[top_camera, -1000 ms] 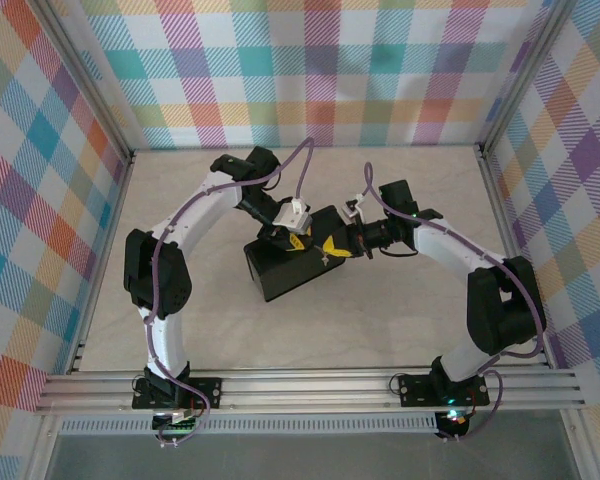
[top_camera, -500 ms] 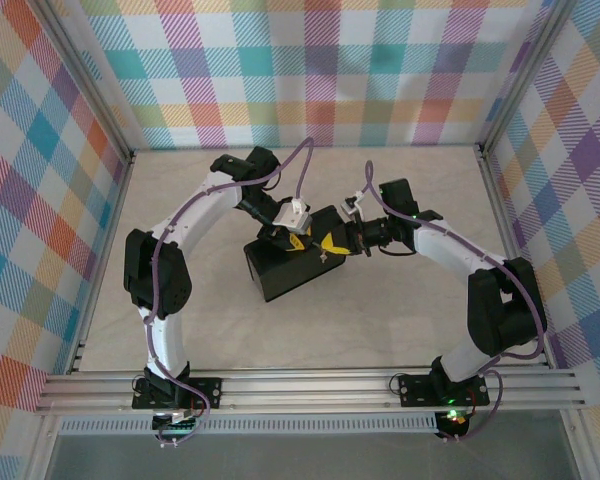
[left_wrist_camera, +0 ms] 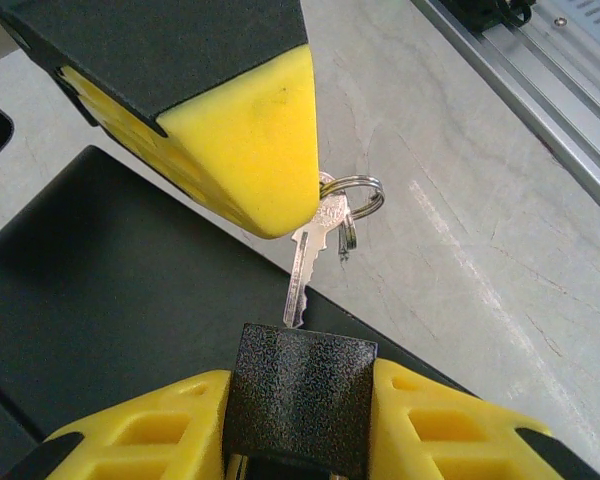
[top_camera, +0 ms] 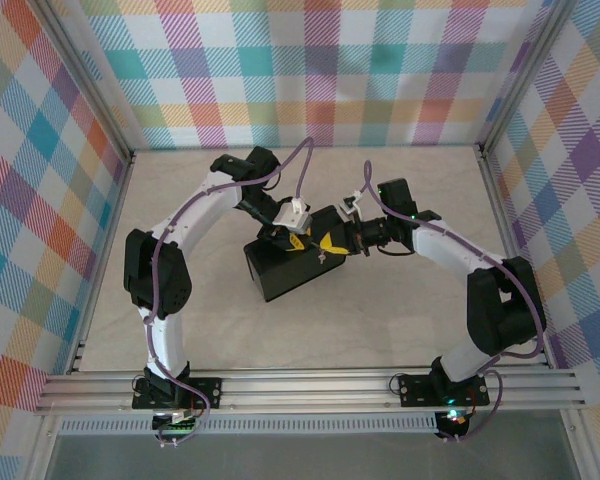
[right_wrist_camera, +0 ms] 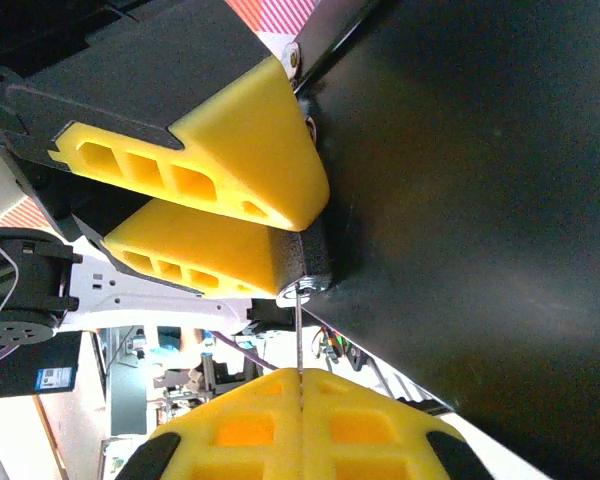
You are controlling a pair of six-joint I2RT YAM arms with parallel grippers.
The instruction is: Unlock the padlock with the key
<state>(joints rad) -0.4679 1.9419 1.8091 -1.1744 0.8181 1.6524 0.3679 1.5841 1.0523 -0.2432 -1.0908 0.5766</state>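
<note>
Plaid walls close in a pale stone-look tabletop (top_camera: 380, 330) where both arms meet above a black box (top_camera: 275, 278). I see the left gripper (left_wrist_camera: 300, 420) clamped on the padlock (left_wrist_camera: 300, 395), holding it just over the box. The right gripper (right_wrist_camera: 300, 425) is pinched tight on the key (left_wrist_camera: 307, 260), its ring (left_wrist_camera: 358, 192) dangling beside the finger. The key's tip sits right at the padlock's end face, so insertion looks to be the step in hand. Next, I'd say, comes a straight push along the keyway, then a turn, with the padlock held steady.
</note>
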